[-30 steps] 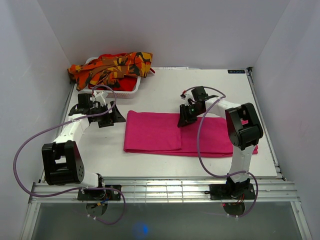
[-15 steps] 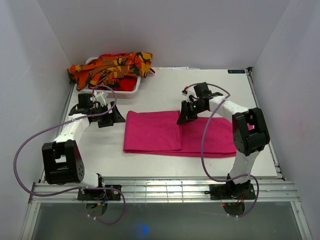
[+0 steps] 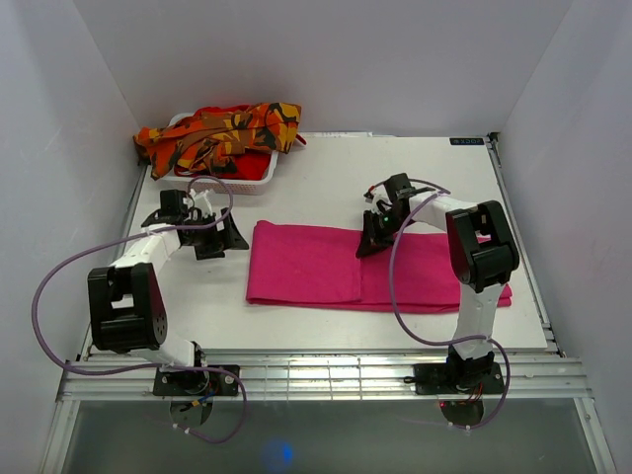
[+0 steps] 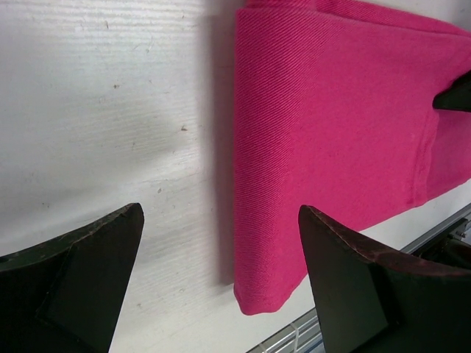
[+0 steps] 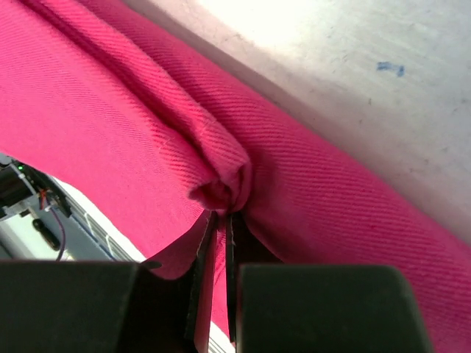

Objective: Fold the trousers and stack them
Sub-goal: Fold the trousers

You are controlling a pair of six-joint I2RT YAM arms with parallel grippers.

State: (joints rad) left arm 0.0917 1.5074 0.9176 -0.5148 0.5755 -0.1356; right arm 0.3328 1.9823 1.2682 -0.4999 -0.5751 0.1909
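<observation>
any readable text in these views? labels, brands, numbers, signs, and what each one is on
No text can be read in any view.
Dark label at the far right edge of the table: light lettering, too small to read.
Blue mark on the table top, right wrist view: blurred; cannot tell if it is writing.
Pink trousers, patterned trousers, basket: no lettering visible.
</observation>
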